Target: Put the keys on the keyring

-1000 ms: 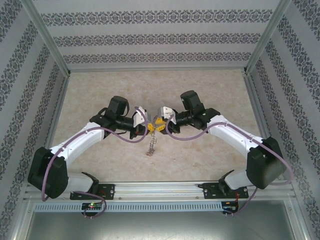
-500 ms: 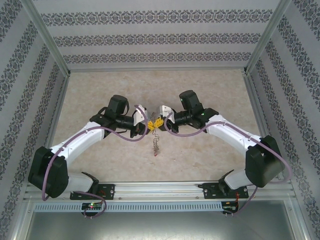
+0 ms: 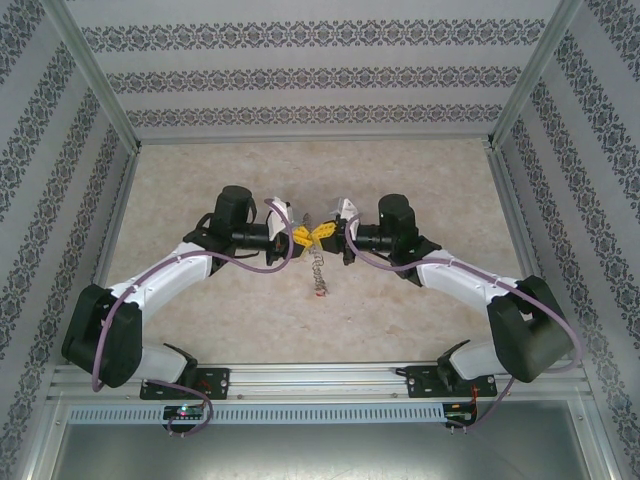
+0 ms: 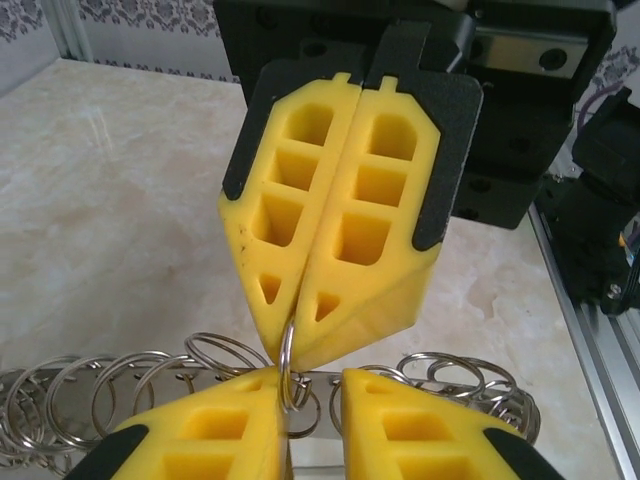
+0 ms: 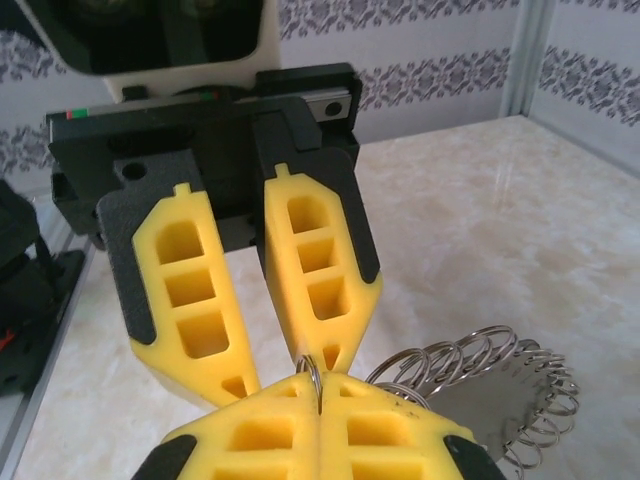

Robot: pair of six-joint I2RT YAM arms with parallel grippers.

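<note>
Your right pincer [image 5: 318, 385] is clamping one small ring of the keyring [image 5: 500, 390] at its tips; your left pincer [image 4: 312, 388], facing it, is standing slightly apart around that ring.

Left gripper [image 3: 300, 236] and right gripper [image 3: 328, 232] tip to tip over middle of table [image 3: 200, 180]. From meeting point: left gripper at 9 o'clock, right gripper at 3 o'clock. Keyring [image 3: 318, 268] between tips, trailing toward 6 o'clock.

White arm links [image 3: 170, 273], black joints [image 3: 98, 335], purple cables [image 3: 250, 266], yellow hollow-celled fingers [image 4: 395, 295].
</note>
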